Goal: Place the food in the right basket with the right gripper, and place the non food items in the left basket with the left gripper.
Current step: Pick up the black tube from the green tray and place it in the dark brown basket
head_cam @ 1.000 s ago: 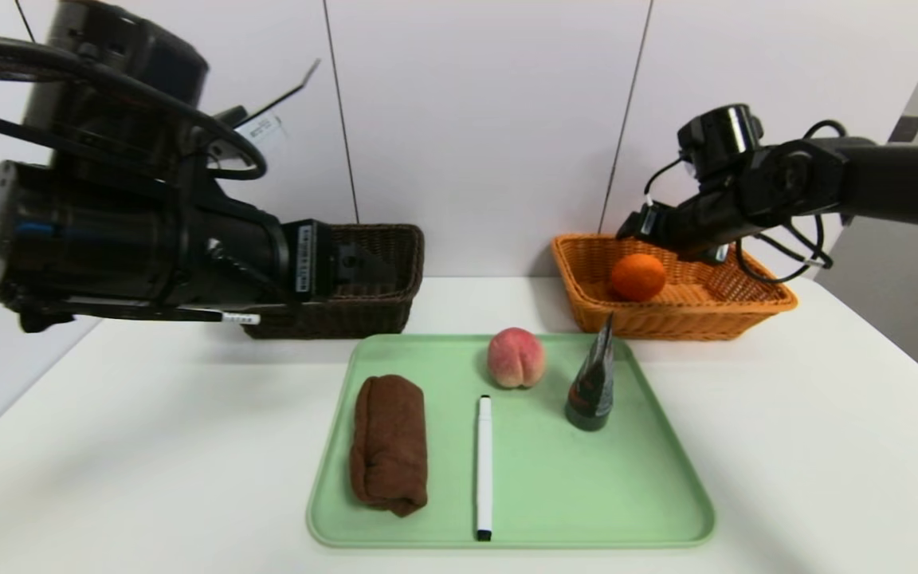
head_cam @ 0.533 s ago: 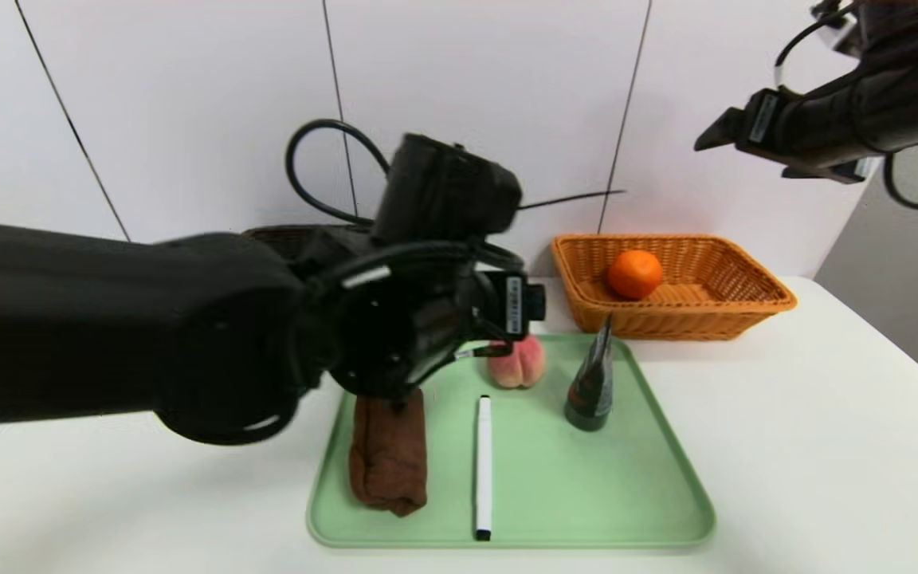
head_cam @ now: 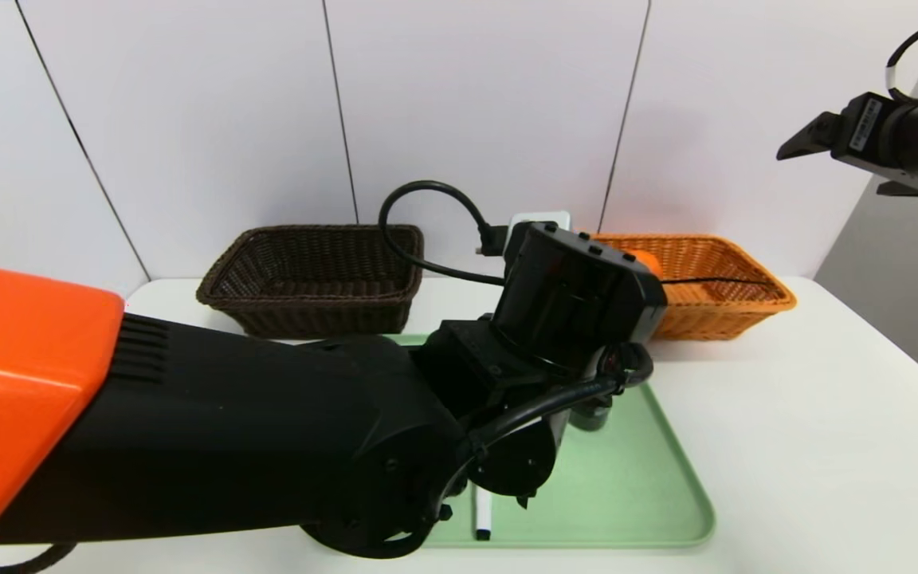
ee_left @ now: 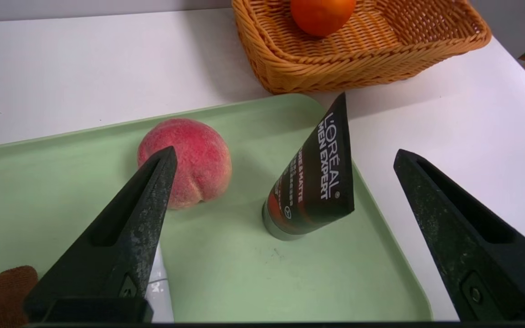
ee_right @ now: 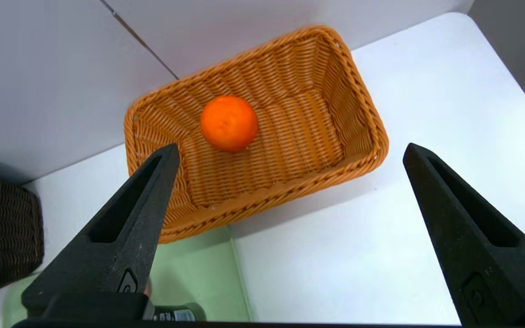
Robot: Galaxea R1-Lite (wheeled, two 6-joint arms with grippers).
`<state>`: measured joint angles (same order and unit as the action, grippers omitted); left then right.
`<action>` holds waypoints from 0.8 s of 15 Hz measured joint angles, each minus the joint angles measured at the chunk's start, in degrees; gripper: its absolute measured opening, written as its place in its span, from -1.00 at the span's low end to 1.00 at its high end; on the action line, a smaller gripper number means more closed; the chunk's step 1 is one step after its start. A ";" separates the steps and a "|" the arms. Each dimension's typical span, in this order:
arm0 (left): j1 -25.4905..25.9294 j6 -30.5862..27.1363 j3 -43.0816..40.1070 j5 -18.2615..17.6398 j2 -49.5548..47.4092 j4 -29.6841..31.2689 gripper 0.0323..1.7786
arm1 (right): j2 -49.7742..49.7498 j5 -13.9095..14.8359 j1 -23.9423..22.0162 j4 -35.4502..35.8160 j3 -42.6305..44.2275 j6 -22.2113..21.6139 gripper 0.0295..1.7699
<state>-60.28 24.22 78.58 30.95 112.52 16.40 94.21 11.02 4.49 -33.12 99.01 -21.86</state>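
- had the left gripper [ee_left: 286, 151] poised over the tray [head_cam: 634, 478], fingers spread wide with nothing between them, probably to leave room to straddle the tube [ee_left: 315, 182].
- found the tube on its cap toward the tray's far right, flat end up and leaning a little; offered a thin upper part to pinch, likely the reason for coming at it from above.
- judged the tube to be non-food, so bound for the left basket [head_cam: 307, 316], at the far left.
- saw the peach [ee_left: 189, 159] just left of the tube, on the tray's far side; seemed close enough to get nudged by a careless closing.
- had the right gripper [ee_right: 292, 146] above the right side of the scene, wide open and holding nothing, off the tray and so apart from the left arm's work.
- found the orange [ee_right: 229, 123] inside the right basket [ee_right: 367, 109], toward its left end, as suited food; seemed to have room beside it for the peach, the right gripper's likely next job.
- saw the pen [head_cam: 483, 510] lying lengthwise on the tray, and the cloth [ee_left: 2, 296] left of it, both due for the left basket.
- called for lining up both fingers around the tube before closing, as an off-centre squeeze could tip it over.
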 joint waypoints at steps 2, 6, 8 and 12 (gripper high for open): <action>-0.71 -0.05 0.33 0.18 -0.95 -0.04 0.90 | -0.33 -0.02 0.26 0.05 -1.16 0.09 0.91; -2.94 0.16 -0.69 4.74 1.27 3.63 0.90 | -0.46 0.06 1.73 0.22 -2.07 0.01 0.91; -3.89 -0.57 -0.90 5.05 3.63 9.34 0.90 | -0.77 0.16 1.79 0.18 -3.04 -0.05 0.91; -4.60 -1.71 -1.21 6.19 7.83 14.34 0.90 | -1.99 0.06 1.52 0.30 -5.74 -0.24 0.91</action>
<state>-64.88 22.52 77.37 37.14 120.35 30.73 92.22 11.08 6.01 -32.82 93.27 -22.10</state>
